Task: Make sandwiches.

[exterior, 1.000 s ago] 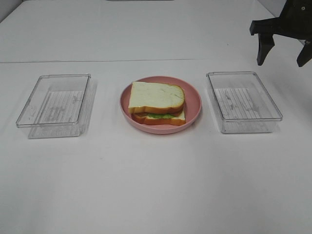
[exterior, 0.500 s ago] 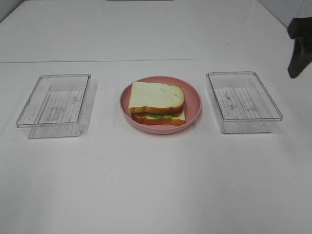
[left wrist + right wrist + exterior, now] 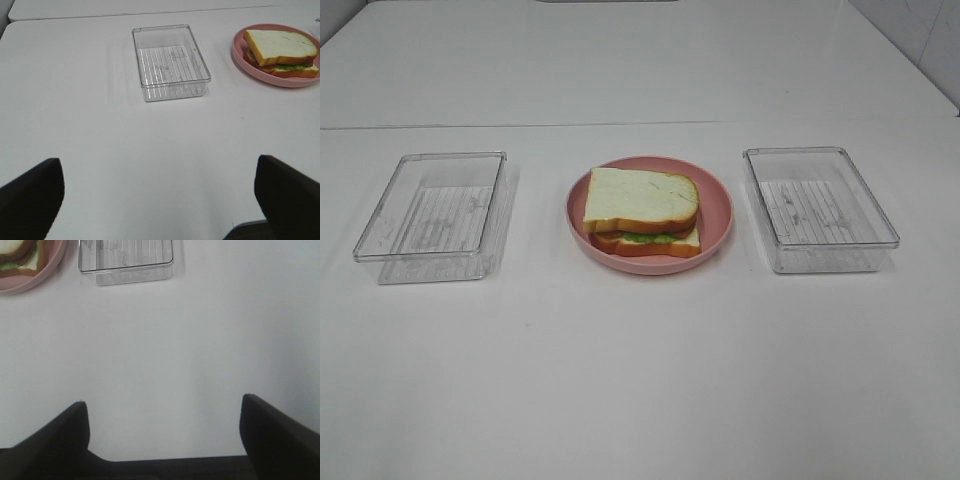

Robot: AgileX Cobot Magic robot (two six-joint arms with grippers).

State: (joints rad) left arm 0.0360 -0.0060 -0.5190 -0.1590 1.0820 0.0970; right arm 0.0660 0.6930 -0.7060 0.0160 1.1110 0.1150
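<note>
Clearly your sandwich [image 3: 643, 213] sits assembled on the pink plate [image 3: 718, 205], between the two clear trays [image 3: 430, 215] [image 3: 820, 208]. It looks like light, stiff toy food, and its loose layers would likely slide, so pinch across both bread slices at a crust edge if you must lift it. Your left gripper [image 3: 159, 200] and right gripper [image 3: 164, 432] hang spread wide over bare table, grasping nothing.

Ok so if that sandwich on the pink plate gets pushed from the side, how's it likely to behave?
The sandwich is loose stacked layers, the top slice already sitting askew, so a side push would probably shear it apart. The pink plate has a low rim, which might stop the bottom slice.
</note>
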